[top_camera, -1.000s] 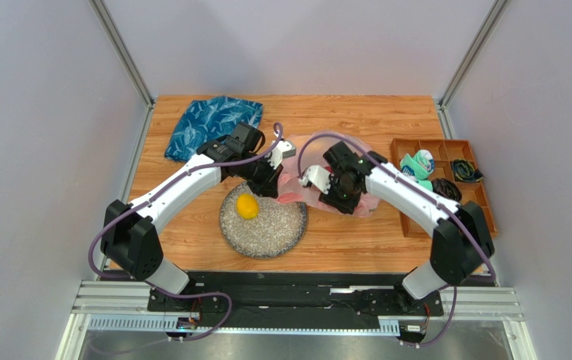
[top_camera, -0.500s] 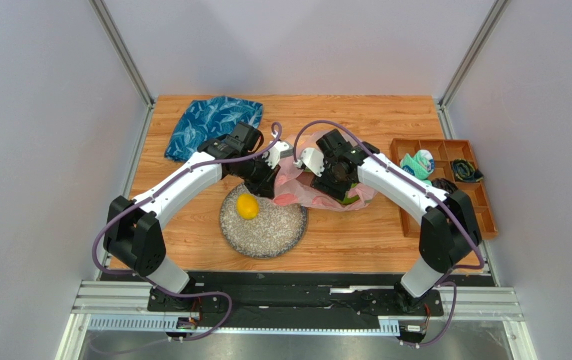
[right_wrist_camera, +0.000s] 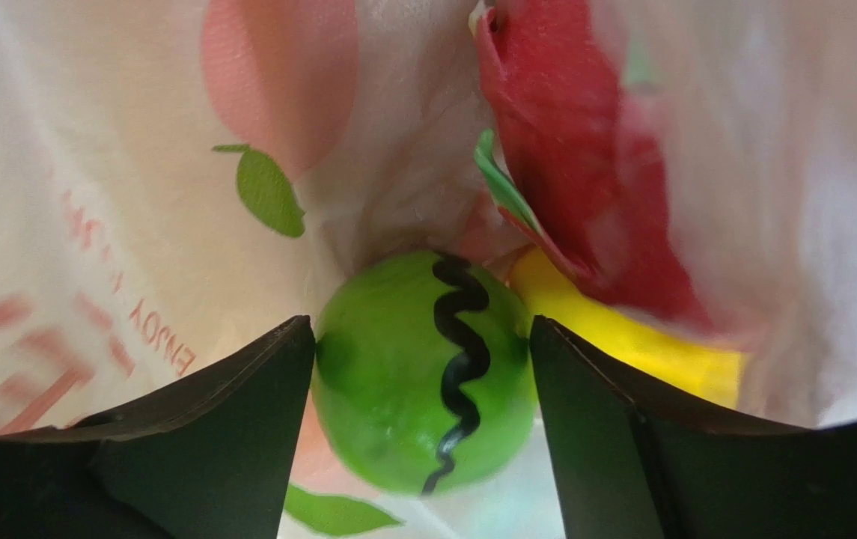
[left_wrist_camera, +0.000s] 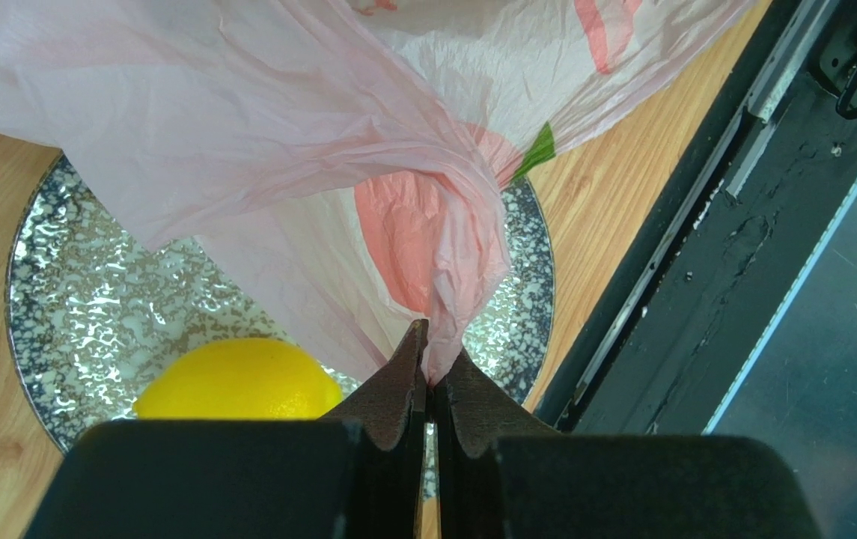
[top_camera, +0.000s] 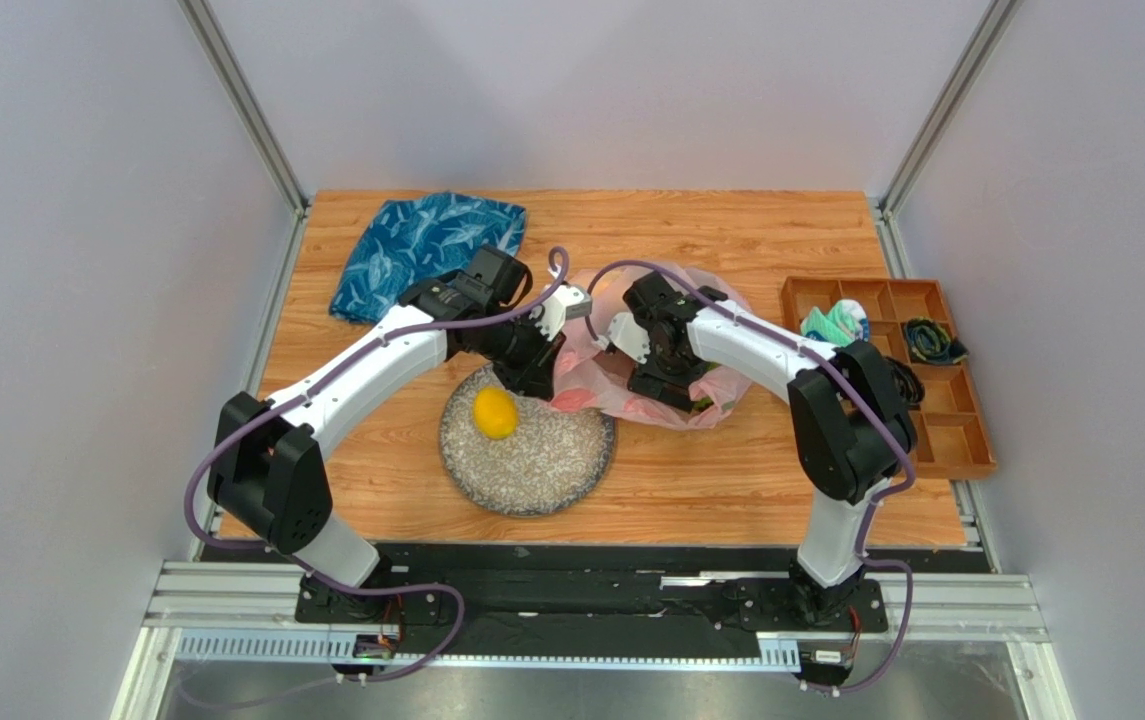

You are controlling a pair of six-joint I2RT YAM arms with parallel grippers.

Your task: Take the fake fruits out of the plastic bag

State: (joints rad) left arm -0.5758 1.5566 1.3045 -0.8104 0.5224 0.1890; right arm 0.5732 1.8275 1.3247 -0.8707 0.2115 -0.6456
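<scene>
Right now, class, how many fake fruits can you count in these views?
4: a lemon on the speckled plate; inside the pink bag, a green melon, a yellow fruit and a red fruit. More may be hidden there.

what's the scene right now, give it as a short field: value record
left gripper: shut, pinching a fold of the plastic bag
right gripper: open inside the bag, one finger each side of the green melon
also in bag: red fruit, yellow piece
out of bag: yellow fruit on the speckled plate
elsewhere: blue cloth, brown tray
</scene>
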